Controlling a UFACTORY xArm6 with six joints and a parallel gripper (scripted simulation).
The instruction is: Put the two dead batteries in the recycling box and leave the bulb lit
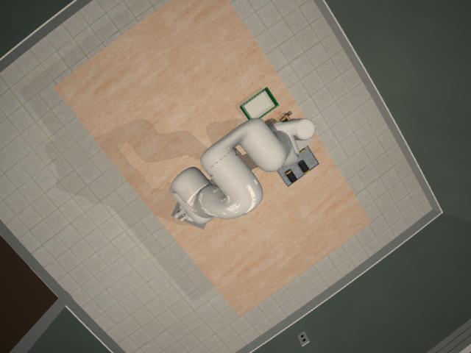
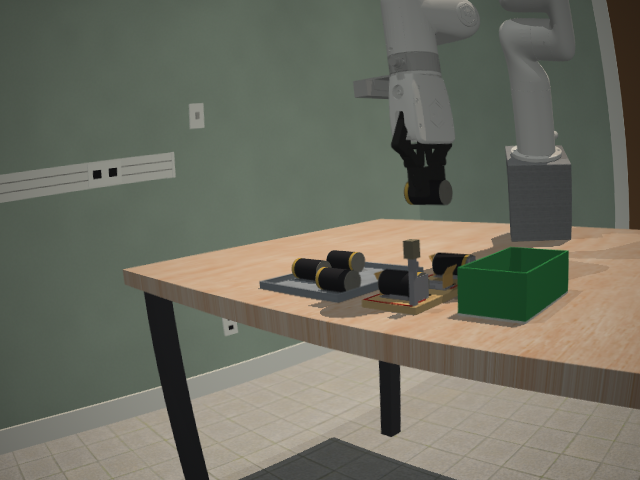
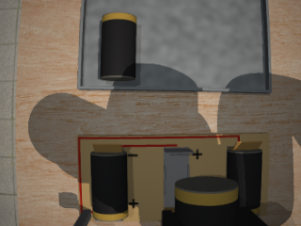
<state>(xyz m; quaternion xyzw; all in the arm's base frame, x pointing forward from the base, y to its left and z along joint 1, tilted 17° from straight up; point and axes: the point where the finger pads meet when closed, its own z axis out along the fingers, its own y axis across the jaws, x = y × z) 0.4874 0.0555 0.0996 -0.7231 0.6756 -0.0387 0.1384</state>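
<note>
My gripper is shut on a black battery, held level above the table. In the wrist view it overlaps the holder board. Two batteries lie in the board's holders: one on the left and one on the right, partly hidden. Three batteries lie in the grey tray. The green box stands upright; no battery shows inside. Whether a bulb is lit cannot be told.
A grey post with a dull dark block on top rises from the board's near side. The box stands just beside the board, the tray on the board's other side. The arm hides most of the board from above.
</note>
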